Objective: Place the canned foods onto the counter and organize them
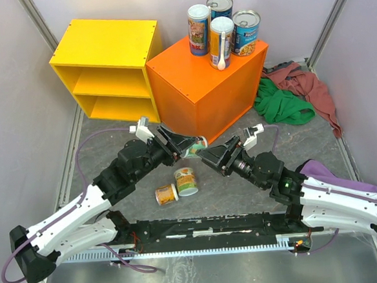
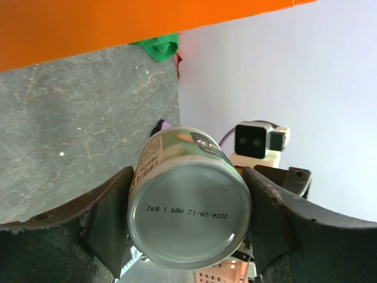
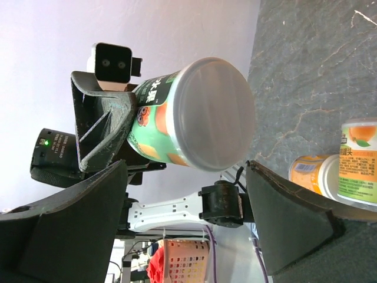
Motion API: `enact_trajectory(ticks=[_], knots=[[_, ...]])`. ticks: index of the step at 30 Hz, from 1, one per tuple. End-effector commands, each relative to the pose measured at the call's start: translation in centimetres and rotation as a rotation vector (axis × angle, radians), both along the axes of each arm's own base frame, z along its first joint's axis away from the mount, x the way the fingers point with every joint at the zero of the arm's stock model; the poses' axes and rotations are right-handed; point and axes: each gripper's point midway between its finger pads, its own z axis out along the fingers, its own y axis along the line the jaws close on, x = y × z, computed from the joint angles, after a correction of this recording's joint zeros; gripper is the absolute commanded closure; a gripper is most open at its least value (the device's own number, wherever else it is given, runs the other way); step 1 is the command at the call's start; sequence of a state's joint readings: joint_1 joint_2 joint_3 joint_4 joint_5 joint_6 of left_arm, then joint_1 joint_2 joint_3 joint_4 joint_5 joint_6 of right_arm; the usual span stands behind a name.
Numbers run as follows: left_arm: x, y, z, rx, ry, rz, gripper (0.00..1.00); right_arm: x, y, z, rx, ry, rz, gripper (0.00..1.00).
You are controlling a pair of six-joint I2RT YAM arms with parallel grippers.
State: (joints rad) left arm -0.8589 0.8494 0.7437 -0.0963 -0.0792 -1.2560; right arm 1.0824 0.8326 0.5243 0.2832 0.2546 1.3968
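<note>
My left gripper [image 1: 187, 144] is shut on a green-labelled can [image 1: 195, 146] and holds it sideways above the floor, in front of the orange counter [image 1: 204, 82]. In the left wrist view the can's silver end [image 2: 189, 215] fills the space between both fingers. My right gripper [image 1: 206, 156] is open right beside that can; in the right wrist view the can [image 3: 194, 121] sits just beyond its spread fingers. Several cans [image 1: 222, 26] stand on the counter's top. An orange-yellow can lies and a green-and-orange one stands on the floor between the arms.
A yellow open-fronted shelf unit [image 1: 106, 69] stands left of the counter. Green and red cloths [image 1: 292, 95] lie heaped to the counter's right. A purple cloth [image 1: 326, 171] lies by the right arm. Grey walls close in on both sides.
</note>
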Motion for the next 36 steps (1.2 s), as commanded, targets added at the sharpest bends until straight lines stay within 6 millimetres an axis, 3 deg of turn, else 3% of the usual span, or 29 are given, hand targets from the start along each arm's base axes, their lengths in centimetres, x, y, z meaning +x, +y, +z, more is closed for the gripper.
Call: enact_trajectory(ticks=[1, 22, 30, 36], knots=[[-0.3, -0.8, 6.5, -0.265, -0.055, -0.026, 0.97, 0.2, -0.4, 2.7, 0.101, -0.04, -0.01, 0.11], [-1.2, -1.5, 7.6, -0.492, 0.017, -0.091, 0.97, 1.6, -1.0, 4.7, 0.193, -0.084, -0.045, 0.11], [-1.4, -1.6, 6.8, -0.496, 0.034, -0.103, 0.97, 1.7, -0.8, 5.3, 0.217, -0.098, -0.029, 0.12], [-1.5, -1.6, 6.5, -0.502, 0.036, -0.109, 0.97, 1.5, -0.5, 5.5, 0.223, -0.099, -0.014, 0.2]])
